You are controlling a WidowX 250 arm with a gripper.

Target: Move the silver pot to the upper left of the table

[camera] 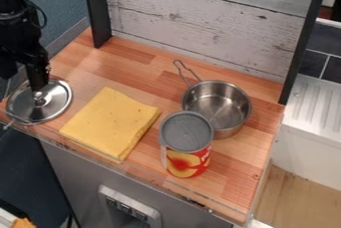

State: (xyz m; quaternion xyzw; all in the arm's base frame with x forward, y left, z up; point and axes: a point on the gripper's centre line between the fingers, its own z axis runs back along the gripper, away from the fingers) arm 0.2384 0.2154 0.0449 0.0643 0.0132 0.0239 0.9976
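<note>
Wooden tabletop (140,67) beneath open silver pot (217,105), can (186,145)

You're working in a toy kitchen: the wooden counter (233,172) carries a metal pot (230,100) toward three o'clock and a lid (57,105) at nine, with a ribbed white drainboard (316,105) farther toward three and dark tiles (323,38) at two.
</note>
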